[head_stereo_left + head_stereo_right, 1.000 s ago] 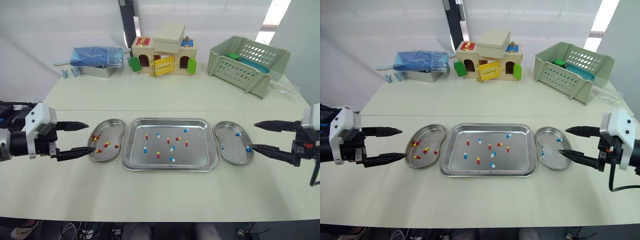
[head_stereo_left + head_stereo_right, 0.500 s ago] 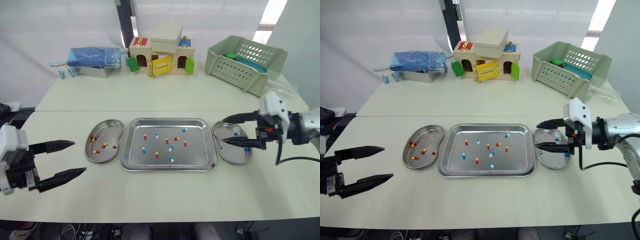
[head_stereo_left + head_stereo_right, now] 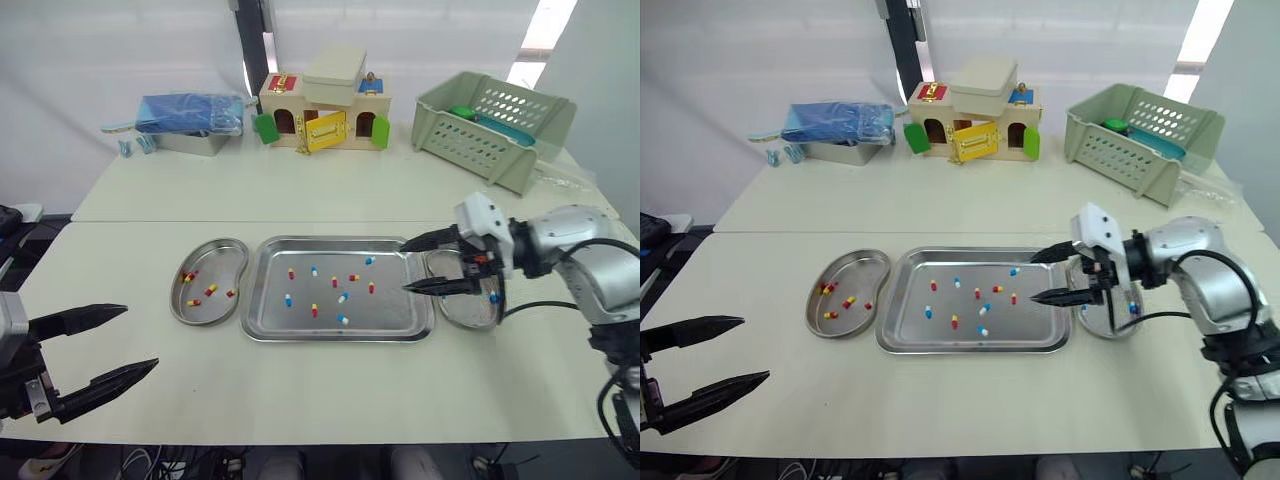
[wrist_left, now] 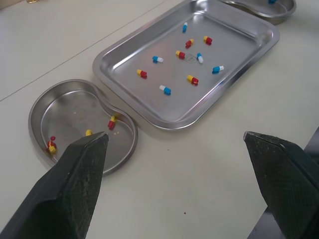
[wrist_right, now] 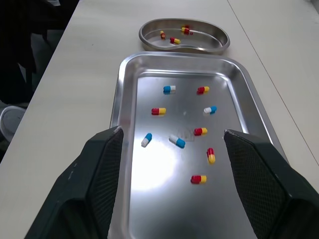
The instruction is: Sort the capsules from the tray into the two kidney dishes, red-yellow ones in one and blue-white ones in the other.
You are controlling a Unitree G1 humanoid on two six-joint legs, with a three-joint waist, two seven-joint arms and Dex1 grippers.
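Behind the right pincer (image 3: 404,269), one kidney dish (image 3: 458,314) sits half-hidden.

Bright, even light; soft glare on the steel tray (image 5: 164,169), faint shadows.

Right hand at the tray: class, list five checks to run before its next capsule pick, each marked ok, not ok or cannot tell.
1. Right hand open: ok, fingers apart over the tray's right end.
2. Capsules left in tray: ok, both colours.
3. Left kidney dish holds red-yellow capsules alone: ok.
4. Right kidney dish holds blue-white alone: cannot tell, partly hidden by the hand.
5. Left hand clear of the tray: ok, open.
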